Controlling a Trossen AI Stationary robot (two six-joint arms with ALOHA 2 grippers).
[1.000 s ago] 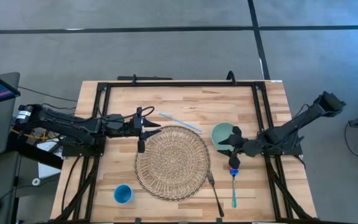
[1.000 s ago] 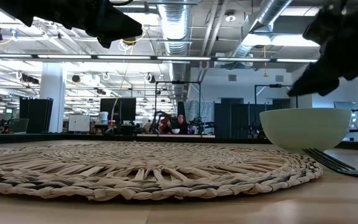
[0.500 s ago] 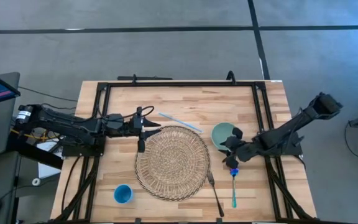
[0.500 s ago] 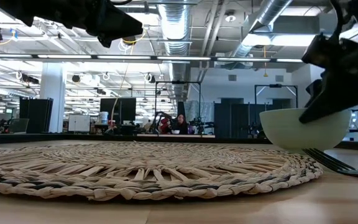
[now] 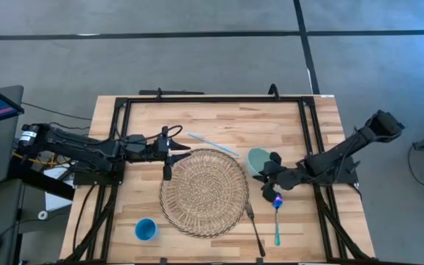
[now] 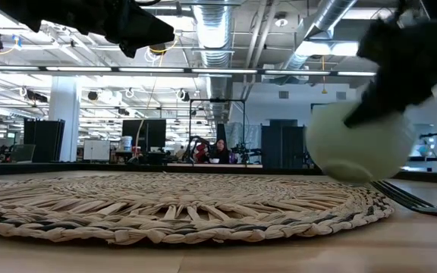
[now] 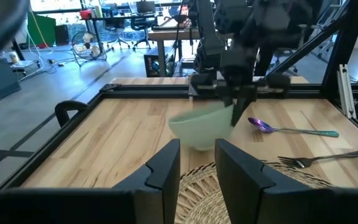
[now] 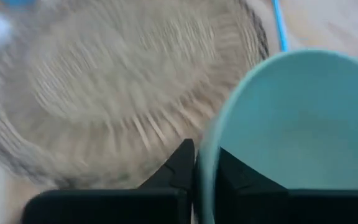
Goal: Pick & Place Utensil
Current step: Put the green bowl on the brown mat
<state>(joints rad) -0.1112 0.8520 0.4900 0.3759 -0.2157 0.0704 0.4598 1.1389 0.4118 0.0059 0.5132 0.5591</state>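
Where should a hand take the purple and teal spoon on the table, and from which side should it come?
Best at the middle of the spoon's thin teal handle, coming straight down from above. It lies flat on the table with bare wood on both sides of the handle. The fork lies apart from it. Its purple bowl end sits close under the right hand, which holds the bowl, so the handle is the freer part.

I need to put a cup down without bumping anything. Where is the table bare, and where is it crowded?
Bare wood lies along the far edge beyond the blue straw, and in the near left corner around the small blue cup. Crowded: right of the woven mat, where the right gripper grips the tilted green bowl above the fork and spoon.
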